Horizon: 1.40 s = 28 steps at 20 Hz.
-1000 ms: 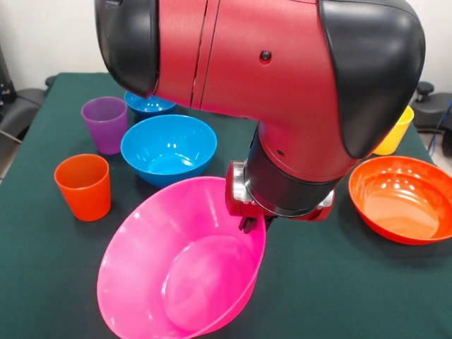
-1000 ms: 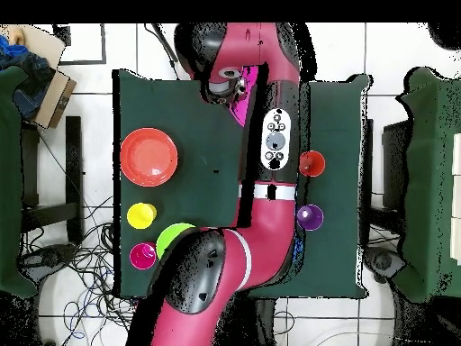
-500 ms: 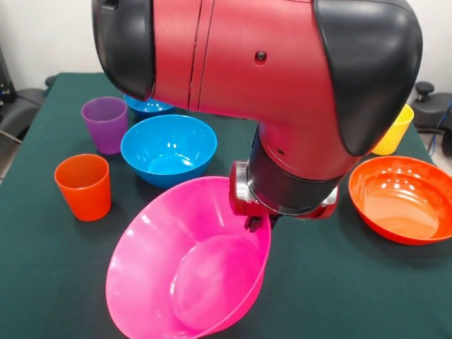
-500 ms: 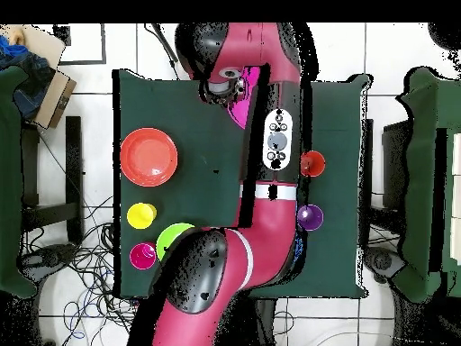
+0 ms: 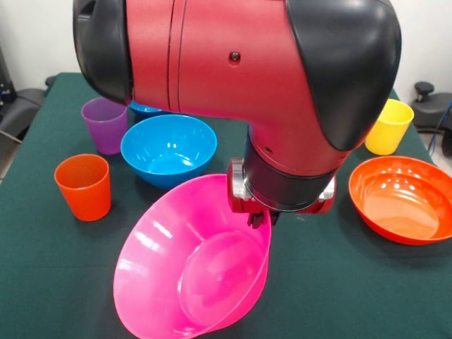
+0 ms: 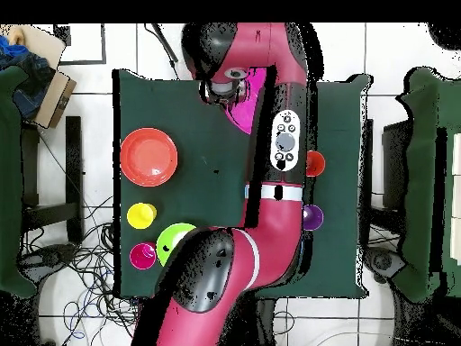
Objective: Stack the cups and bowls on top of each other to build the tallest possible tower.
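Pincer clenched on right rim of pink bowl, tilted, mouth toward camera. Blue bowl just behind-left: likely stacking base.

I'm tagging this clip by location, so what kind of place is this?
Probably a robotics lab or test room: a table draped in green cloth, a tiled floor with loose cables, and bright plastic test props such as the pink bowl and orange cup.
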Each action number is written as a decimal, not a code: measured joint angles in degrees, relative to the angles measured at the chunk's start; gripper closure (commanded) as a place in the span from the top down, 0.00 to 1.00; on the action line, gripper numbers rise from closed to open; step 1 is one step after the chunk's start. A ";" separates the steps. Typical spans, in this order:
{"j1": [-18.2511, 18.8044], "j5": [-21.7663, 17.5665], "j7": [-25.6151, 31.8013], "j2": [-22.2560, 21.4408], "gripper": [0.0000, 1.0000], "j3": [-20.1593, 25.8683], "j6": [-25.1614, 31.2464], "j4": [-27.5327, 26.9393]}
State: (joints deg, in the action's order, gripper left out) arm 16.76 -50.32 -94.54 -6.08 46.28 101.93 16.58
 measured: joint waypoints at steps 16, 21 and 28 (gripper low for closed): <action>0.04 0.49 0.00 0.00 0.00 -0.48 0.00 1.02; 0.04 1.13 0.00 0.01 0.00 -0.49 0.01 1.15; 0.05 2.25 0.00 0.02 0.00 -0.51 -0.01 1.29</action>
State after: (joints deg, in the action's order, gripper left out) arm 16.81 -48.07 -94.54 -6.06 45.77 101.92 17.87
